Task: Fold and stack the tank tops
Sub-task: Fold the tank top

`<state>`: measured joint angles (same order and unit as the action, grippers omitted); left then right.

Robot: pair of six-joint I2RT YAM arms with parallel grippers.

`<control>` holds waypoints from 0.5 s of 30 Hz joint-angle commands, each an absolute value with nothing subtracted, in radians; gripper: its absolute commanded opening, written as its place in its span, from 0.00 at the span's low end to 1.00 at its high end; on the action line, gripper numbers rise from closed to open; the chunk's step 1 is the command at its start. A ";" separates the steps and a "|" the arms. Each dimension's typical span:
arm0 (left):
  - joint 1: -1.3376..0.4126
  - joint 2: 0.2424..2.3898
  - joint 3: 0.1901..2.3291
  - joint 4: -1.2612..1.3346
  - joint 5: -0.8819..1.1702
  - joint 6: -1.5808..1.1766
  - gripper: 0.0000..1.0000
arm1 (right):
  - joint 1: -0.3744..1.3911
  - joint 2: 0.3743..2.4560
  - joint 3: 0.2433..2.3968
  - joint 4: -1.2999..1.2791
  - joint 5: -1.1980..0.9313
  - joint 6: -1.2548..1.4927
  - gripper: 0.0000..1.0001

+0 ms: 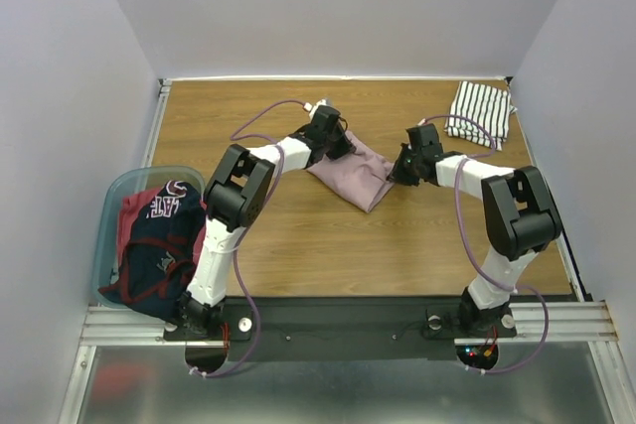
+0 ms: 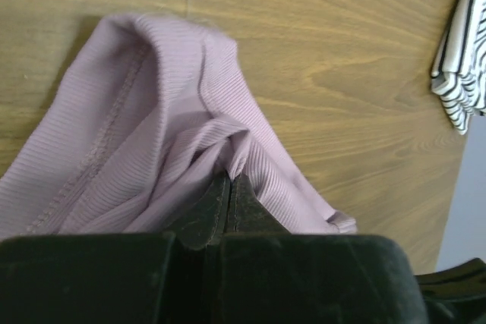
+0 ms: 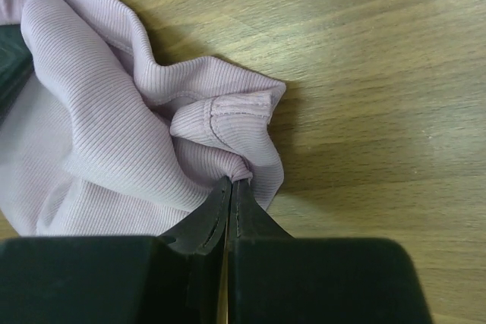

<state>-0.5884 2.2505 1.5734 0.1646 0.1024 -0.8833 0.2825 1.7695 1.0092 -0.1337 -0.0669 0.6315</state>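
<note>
A dusty pink tank top (image 1: pixel 353 171) lies bunched in the middle of the table. My left gripper (image 1: pixel 340 141) is shut on its far left edge; in the left wrist view the fingertips (image 2: pixel 230 178) pinch a fold of the pink ribbed cloth (image 2: pixel 152 134). My right gripper (image 1: pixel 399 172) is shut on its right edge; in the right wrist view the fingertips (image 3: pixel 234 182) pinch the pink cloth (image 3: pixel 114 134) just below a strap end. A folded white tank top with black stripes (image 1: pixel 481 112) lies at the far right and shows in the left wrist view (image 2: pixel 463 58). Navy and dark red tops (image 1: pixel 159 240) sit in the tub.
A translucent light-blue plastic tub (image 1: pixel 112 208) stands at the table's left edge beside the left arm's base. Grey walls close in the table on three sides. Bare wood (image 1: pixel 348 255) lies between the pink top and the arm bases.
</note>
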 commanded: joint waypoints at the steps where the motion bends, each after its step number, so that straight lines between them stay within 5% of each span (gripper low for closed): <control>1: -0.586 2.192 1.620 0.189 0.136 -0.848 0.00 | 0.284 1.772 1.017 -0.104 -0.057 0.617 0.00; 15: -0.535 2.105 1.604 0.229 0.104 -0.853 0.00 | 0.247 1.678 1.097 -0.166 -0.006 0.618 0.05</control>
<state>-0.5632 2.1906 1.5822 0.1841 0.1081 -0.8619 0.2687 1.6928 1.0317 -0.1600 -0.0330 0.6308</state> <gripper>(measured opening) 0.025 0.054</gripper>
